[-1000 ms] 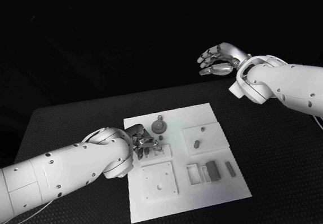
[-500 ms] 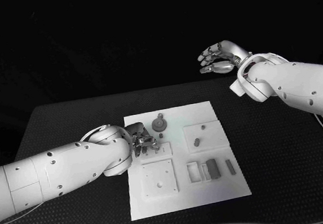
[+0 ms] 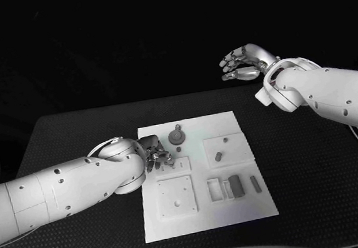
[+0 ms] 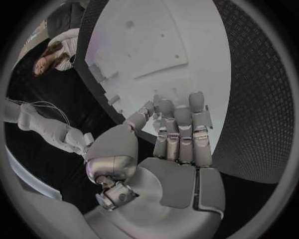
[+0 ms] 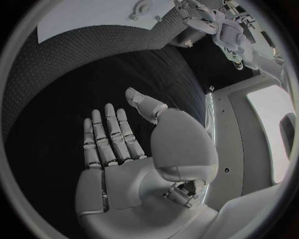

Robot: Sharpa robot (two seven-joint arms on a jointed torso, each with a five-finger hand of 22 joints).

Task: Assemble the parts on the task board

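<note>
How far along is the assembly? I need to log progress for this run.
Early, it seems. Done: a round part already sits at the task board's far end. In hand: the left robot hand works at the board's left edge; whether it holds anything is unclear. Left: loose parts lie unplaced; the right robot hand hovers open beyond the table.

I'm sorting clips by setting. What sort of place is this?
Probably a robotics lab bench: a black table, a white task board with small parts, and two robot hands, left and right.

White task board (image 3: 206, 214), grey parts (image 3: 235, 186), black dotted table (image 3: 322, 172).
</note>
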